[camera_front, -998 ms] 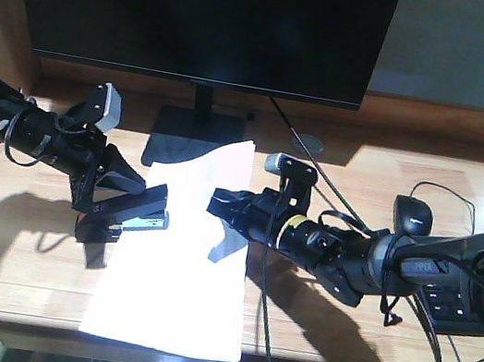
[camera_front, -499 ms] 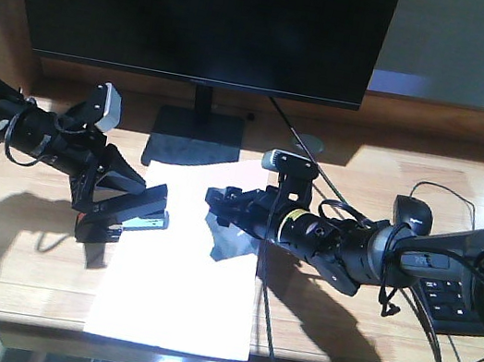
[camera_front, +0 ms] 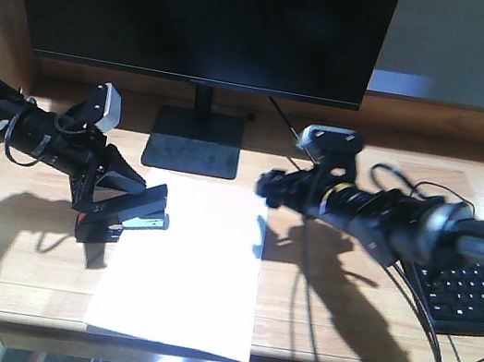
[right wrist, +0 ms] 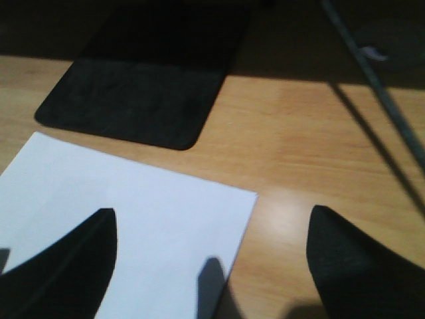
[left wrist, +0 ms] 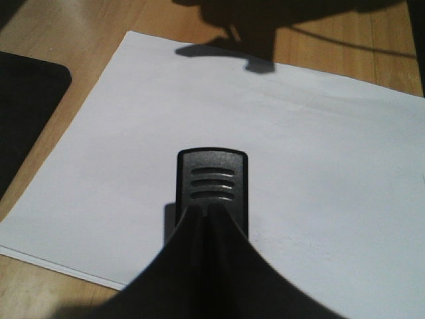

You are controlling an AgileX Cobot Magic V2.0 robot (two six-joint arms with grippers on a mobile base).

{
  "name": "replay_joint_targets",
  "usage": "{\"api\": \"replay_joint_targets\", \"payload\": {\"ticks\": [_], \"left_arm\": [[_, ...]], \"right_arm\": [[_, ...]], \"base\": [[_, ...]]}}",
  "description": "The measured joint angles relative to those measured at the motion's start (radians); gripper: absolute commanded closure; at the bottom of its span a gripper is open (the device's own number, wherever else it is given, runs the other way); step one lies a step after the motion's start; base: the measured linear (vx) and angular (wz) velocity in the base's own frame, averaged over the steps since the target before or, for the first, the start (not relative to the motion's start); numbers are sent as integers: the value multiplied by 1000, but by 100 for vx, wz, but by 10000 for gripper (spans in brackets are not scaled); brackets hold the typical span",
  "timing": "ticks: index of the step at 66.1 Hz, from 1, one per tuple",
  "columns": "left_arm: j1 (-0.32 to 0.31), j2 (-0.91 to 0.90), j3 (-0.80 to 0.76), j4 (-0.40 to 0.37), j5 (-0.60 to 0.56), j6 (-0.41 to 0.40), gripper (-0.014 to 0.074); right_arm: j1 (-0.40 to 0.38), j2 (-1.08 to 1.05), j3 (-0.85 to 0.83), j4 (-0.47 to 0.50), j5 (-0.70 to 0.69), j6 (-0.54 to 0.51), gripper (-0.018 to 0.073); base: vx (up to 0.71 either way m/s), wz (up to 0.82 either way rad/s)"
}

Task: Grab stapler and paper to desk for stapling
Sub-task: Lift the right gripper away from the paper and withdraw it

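The white paper (camera_front: 185,265) lies flat on the light-wood desk (camera_front: 342,302), reaching its front edge. My left gripper (camera_front: 111,205) is shut on the black stapler (camera_front: 138,210), holding it over the sheet's left edge. In the left wrist view the stapler's ribbed end (left wrist: 212,183) sticks out past the closed left gripper (left wrist: 209,212) above the paper (left wrist: 299,133). My right gripper (camera_front: 269,189) is open with nothing in it, hovering by the sheet's far right corner. The right wrist view shows that corner (right wrist: 153,206) beneath the spread right gripper (right wrist: 212,219).
A large black monitor (camera_front: 205,15) stands at the back on a flat black base (camera_front: 195,140) (right wrist: 139,93), just behind the sheet. A black keyboard (camera_front: 475,297) lies at the right under the right arm. Cables (right wrist: 372,66) trail across the desk.
My right gripper has let go of the paper's far corner and pulled back to the right. The sheet, lifted before, now lies flat. The left arm with the stapler has not moved.
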Motion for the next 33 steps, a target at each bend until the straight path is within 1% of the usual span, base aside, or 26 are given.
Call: {"api": "replay_joint_targets", "payload": {"ticks": [9, 14, 27, 33], "left_arm": [[0, 0, 0, 0, 0, 0, 603], [0, 0, 0, 0, 0, 0, 603], [0, 0, 0, 0, 0, 0, 603], [0, 0, 0, 0, 0, 0, 603]], "right_arm": [[-45, -85, 0, 2, 74, -10, -1], [-64, -137, 0, 1, 120, -37, -1], [-72, -292, 0, -33, 239, -161, -1], [-72, -362, 0, -36, 280, -187, -1]], "base": [[0, 0], [0, 0], [0, 0], [0, 0]]}}
